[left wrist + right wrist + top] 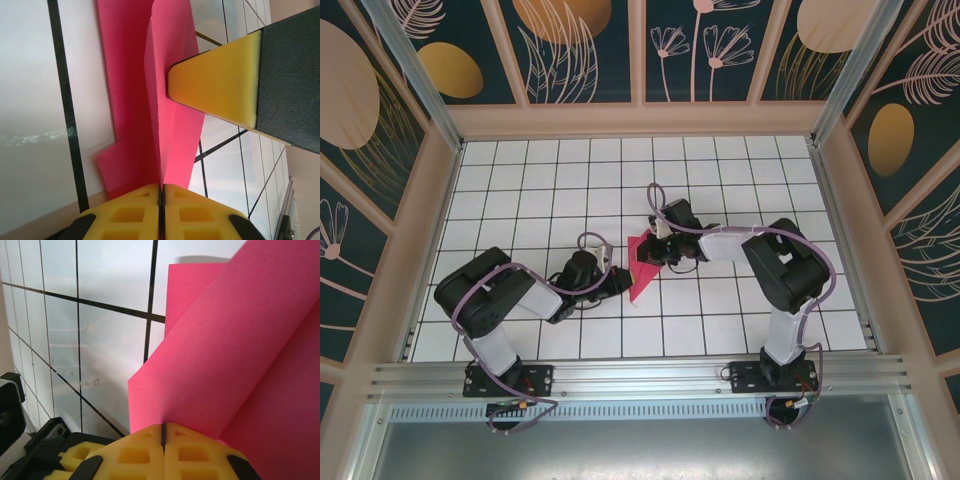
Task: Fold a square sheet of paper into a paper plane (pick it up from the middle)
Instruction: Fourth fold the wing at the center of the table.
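The magenta-pink paper plane is a narrow folded shape held up over the middle tiles between both arms. My left gripper reaches its near end from the left. My right gripper pinches it from the right, a little farther back. In the left wrist view the paper plane rises from the slightly open left gripper as two layers parting at a centre crease, and a yellow right fingertip presses its right side. In the right wrist view a folded flap of the paper plane comes out of the shut right gripper.
The white tiled table stretches around both arms. Beige frame posts and patterned walls close in the left, right and back sides. A metal rail runs along the near edge by the arm bases.
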{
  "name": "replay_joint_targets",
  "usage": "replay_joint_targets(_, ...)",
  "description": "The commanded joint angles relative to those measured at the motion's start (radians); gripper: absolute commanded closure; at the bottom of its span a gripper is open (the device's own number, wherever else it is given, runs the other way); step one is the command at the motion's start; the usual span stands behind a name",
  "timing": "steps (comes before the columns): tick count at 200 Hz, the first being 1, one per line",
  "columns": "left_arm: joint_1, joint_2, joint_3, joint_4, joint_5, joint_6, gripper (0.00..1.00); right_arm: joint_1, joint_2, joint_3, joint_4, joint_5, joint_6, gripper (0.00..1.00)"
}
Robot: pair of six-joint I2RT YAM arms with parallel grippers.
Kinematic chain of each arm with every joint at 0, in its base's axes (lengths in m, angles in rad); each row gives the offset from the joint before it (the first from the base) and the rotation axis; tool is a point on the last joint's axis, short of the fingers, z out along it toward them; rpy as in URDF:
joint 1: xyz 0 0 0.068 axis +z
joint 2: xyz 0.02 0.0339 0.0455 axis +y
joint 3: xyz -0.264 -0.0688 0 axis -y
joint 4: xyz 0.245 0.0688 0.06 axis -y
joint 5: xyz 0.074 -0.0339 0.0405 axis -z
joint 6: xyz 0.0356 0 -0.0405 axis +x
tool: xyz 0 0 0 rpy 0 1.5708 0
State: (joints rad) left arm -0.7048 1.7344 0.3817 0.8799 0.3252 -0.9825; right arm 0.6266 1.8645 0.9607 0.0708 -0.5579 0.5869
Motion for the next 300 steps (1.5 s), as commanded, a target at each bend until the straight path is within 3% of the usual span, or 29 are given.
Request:
replay_joint_targets(1,0.006,-0.015,0.006,-0.147,-0.047,0.027,0.84,0.007,0.024,0.029,-0.027,0.032,0.01,0.93)
replay_joint_targets(89,0.005,-0.044,0.043,-0.225,-0.068,0.074,0.81,0.007,0.039,0.03,-0.034,0.053,0.008,0.93)
replay_joint_targets(148,0.005,-0.027,0.041,-0.214,-0.061,0.064,0.97,0.007,0.034,0.033,-0.037,0.045,0.004,0.93)
replay_joint_targets(178,0.006,0.019,0.028,-0.176,-0.036,0.047,1.0,0.006,0.022,0.045,-0.031,0.027,0.006,0.91)
replay_joint_targets(300,0.004,0.03,0.04,-0.165,0.003,0.071,0.98,0.01,-0.124,-0.044,-0.031,0.032,0.034,0.88)
